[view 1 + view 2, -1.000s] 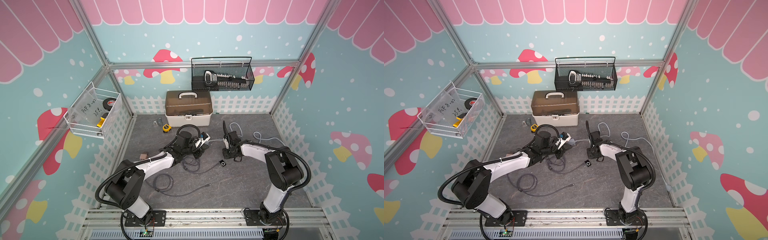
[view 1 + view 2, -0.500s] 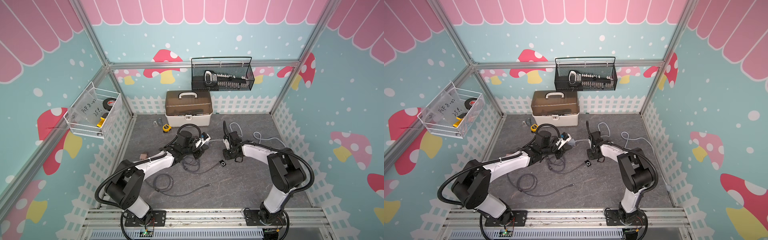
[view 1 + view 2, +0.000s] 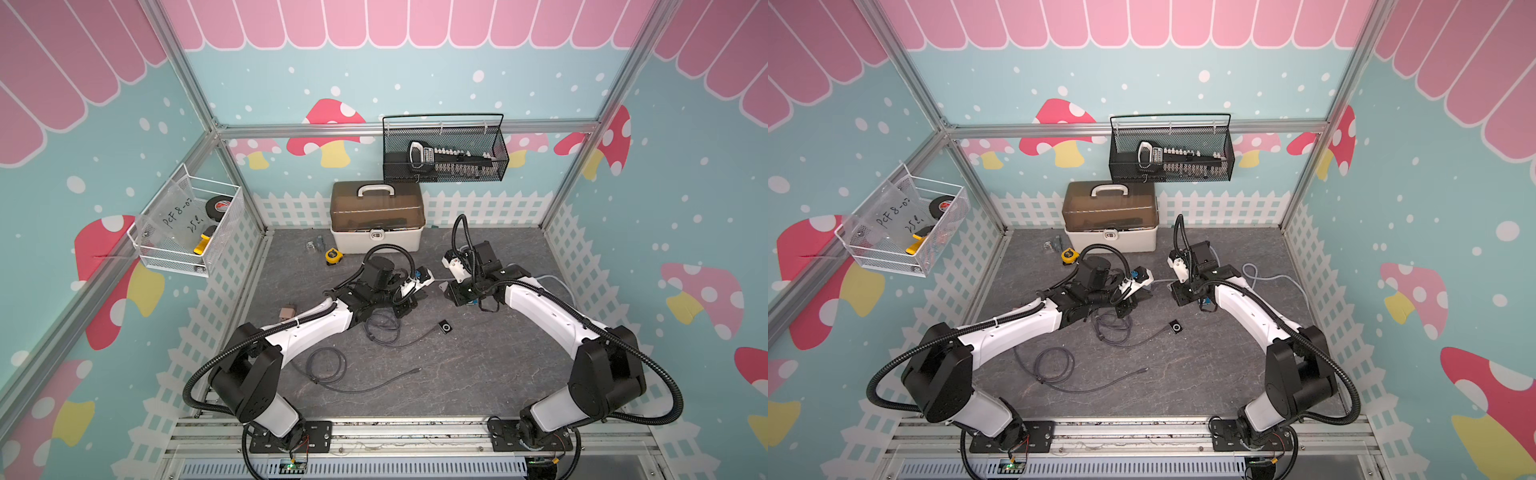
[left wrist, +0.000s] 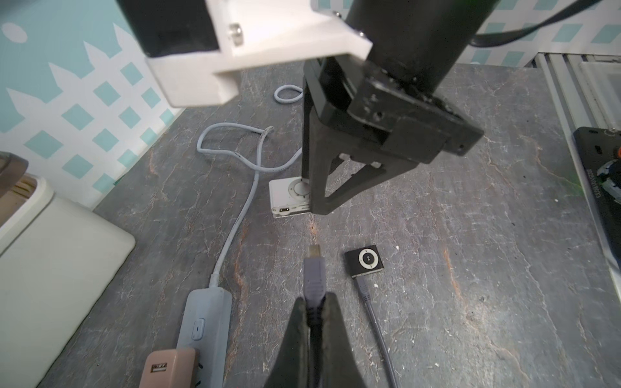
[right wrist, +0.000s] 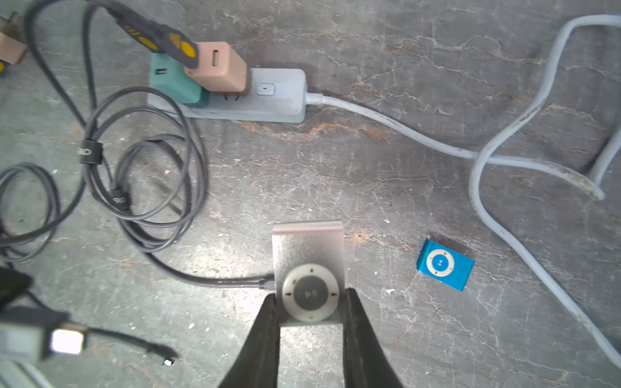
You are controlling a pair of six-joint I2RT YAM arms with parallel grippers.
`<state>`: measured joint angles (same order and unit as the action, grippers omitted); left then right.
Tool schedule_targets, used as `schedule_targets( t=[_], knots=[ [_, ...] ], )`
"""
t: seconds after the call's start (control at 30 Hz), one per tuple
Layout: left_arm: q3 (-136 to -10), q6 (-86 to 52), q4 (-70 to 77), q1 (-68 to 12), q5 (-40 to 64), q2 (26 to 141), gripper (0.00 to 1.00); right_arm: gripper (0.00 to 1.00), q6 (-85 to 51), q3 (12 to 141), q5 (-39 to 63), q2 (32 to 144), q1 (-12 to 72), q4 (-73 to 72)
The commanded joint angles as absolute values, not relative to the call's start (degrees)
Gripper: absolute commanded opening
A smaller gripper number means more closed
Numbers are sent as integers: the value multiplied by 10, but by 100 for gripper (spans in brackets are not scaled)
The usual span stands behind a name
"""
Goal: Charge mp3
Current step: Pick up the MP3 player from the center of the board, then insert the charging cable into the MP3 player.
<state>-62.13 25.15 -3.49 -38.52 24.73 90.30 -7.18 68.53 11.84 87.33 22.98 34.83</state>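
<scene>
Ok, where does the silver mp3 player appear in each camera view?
In both top views: the silver mp3 player is a small pale patch mid-floor, at the tip of the right gripper.
Left wrist: it sits beyond the held cable plug, partly behind a black finger.
Right wrist: it is nearest the camera, clamped between the jaws.
Shared landmark: the grey power strip's cable, seen in all four.

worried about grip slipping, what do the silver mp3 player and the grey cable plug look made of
The silver mp3 player, in the right gripper: probably brushed aluminium, matte with fine grain and soft sheen; its control ring looks like white plastic. The grey cable plug, in the left gripper: seemingly moulded matte plastic or rubber, with a ridged collar, ending in a yellowish metal tip.
</scene>
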Motion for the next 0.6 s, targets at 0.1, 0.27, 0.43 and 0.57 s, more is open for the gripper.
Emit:
schedule_targets(
  t=[0.1,0.27,0.43,0.57],
  knots=[
    [-654,279,-61,-409,201,900,0,16,-62,707,158,848,232,387],
    [-653,279,-55,-415,172,909,0,16,-69,710,161,847,232,392],
    [-638,271,-20,-417,152,912,0,16,-73,713,164,843,232,393],
    [-650,261,-19,-417,153,928,0,16,-74,716,164,839,231,393]
  ],
)
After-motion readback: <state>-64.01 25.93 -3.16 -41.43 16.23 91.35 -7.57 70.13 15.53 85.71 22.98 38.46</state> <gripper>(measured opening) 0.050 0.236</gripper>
